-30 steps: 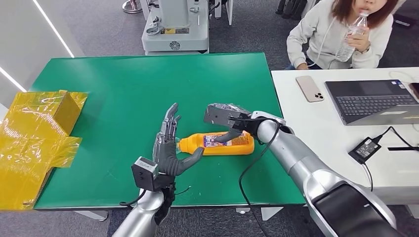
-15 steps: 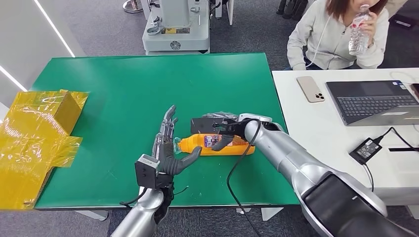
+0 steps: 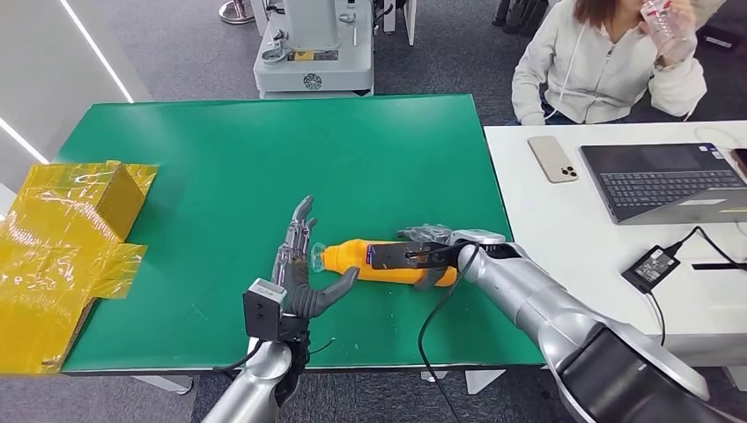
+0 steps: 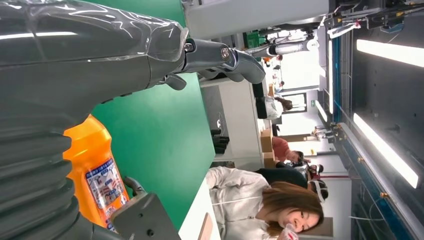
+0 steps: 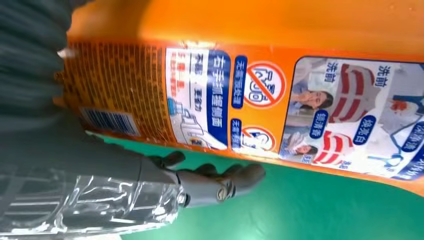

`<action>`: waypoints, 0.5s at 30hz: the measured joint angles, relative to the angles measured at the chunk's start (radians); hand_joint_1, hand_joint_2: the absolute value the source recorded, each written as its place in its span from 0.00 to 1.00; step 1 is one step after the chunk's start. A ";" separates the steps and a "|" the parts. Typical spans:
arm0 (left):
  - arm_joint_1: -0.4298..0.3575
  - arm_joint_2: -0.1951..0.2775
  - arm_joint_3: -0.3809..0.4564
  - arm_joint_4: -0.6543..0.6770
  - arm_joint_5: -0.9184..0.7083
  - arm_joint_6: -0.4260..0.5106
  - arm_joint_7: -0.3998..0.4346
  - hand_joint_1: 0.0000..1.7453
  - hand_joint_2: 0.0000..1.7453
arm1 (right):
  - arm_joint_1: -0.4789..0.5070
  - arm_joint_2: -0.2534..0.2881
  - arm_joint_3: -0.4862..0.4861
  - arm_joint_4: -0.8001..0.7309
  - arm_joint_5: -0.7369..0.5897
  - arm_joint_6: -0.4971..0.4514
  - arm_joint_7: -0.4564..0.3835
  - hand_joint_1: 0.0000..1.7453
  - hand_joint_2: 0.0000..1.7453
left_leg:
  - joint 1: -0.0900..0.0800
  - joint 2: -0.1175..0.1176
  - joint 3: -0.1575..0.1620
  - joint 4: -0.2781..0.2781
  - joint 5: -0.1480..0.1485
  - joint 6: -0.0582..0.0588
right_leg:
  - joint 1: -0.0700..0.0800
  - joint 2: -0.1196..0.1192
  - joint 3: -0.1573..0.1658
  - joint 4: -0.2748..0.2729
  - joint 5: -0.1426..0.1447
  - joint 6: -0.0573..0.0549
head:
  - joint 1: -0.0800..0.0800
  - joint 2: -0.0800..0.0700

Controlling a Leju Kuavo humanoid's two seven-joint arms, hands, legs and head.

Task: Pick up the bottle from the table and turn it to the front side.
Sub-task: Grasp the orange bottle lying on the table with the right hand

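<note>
**Right robot hand open over the lying bottle, left robot hand open at its cap**

The right robot hand [image 3: 421, 256] lies across the middle of the bottle [image 3: 352, 256], its fingers [image 3: 417, 233] draped over the far side and its thumb [image 3: 429, 280] on the near side, but it is open and does not grip the bottle. In the right wrist view the fingers stretch just under the printed label [image 5: 240, 102], with green surface below it.

The left robot hand [image 3: 298, 269] stands edge-on beside the bottle's cap end, fingers [image 3: 298, 225] stretched straight and apart, its thumb [image 3: 335, 289] reaching above the bottle's near side; it holds nothing. The left wrist view shows the orange bottle [image 4: 97, 175] just past that hand's grey cover.

The bottle lies on its side near the front edge of the green tabletop, cap toward the left hand, base toward the right arm.

A box wrapped in crinkled yellow tape [image 3: 62, 238] sits at the tabletop's left edge. To the right stands a white desk [image 3: 573, 229] carrying a phone [image 3: 552, 159], a laptop [image 3: 665, 181] and a charger [image 3: 650, 267]. Behind it a person [image 3: 608, 66] in a pale top holds a clear water bottle [image 3: 665, 18].
</note>
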 joint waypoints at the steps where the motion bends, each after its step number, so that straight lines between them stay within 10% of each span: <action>1: 0.001 0.000 0.003 0.000 -0.001 0.002 0.000 0.00 1.00 | 0.002 -0.004 0.002 0.000 0.001 0.000 -0.005 0.00 1.00 | 0.000 0.000 0.000 0.000 0.000 0.000 | 0.000 0.000 0.000 0.000 0.000 0.000 | 0.000 0.000; 10: 0.002 0.001 0.011 0.000 -0.005 0.006 -0.001 0.00 1.00 | 0.010 -0.025 0.017 0.001 0.004 -0.004 -0.016 0.00 1.00 | 0.000 0.000 0.000 0.001 0.000 0.000 | 0.000 0.000 0.001 0.000 0.000 0.000 | 0.000 0.000; 14: 0.005 0.005 0.014 0.003 -0.004 0.016 -0.008 0.00 1.00 | 0.014 -0.037 0.020 0.000 0.000 -0.014 -0.038 0.97 1.00 | 0.000 0.000 0.000 0.001 0.000 0.000 | 0.000 0.000 0.001 0.000 0.000 0.000 | 0.000 0.000; 15: 0.008 0.007 0.016 0.003 -0.004 0.020 -0.013 0.00 1.00 | 0.016 -0.042 0.020 0.000 -0.002 -0.023 -0.047 1.00 1.00 | 0.000 0.000 0.000 0.001 0.000 0.000 | 0.000 0.000 0.001 0.000 0.000 0.000 | 0.000 0.000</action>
